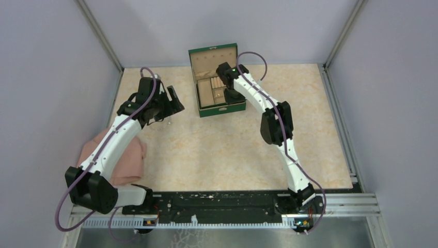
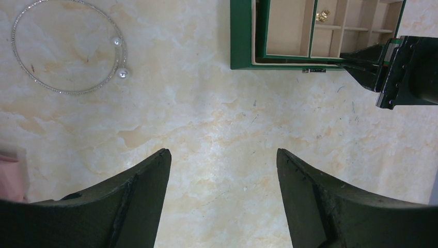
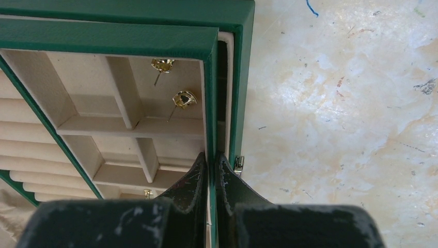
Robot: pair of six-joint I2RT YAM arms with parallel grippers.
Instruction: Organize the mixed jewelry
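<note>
Sorting part done: your right tool (image 3: pixel 212 157) is clamped shut on the thin side wall of the green-edged beige inner tray (image 3: pixel 103 33) inside the open green jewellery box (image 1: pixel 222 109). Your left tool (image 2: pixel 223 152) hangs over the marbled beige desk (image 2: pixel 222 119), jaws spread wide with nothing between them. Just ahead of the right tool's fingertips, two gold stud earrings (image 3: pixel 184 98) lie in one small compartment of that tray, and a further gold speck (image 3: pixel 148 193) sits in a compartment close beside its left finger, so by the look of it some pieces are already filed. What is left, on this evidence, is the thin silvery wire bangle with two pearl ends (image 2: pixel 122 74), lying loose on the desk well ahead of the left tool and off to its left, apart from the box. Only the left wrist view shows that bangle clearly; from above it shrinks to a pale fleck near the left tool. Only the right wrist view shows the pinch on the tray wall, though not whether the tray is lifted. The overhead view best shows the pink cloth (image 1: pixel 126 155) behind the left tool, by that arm.
</note>
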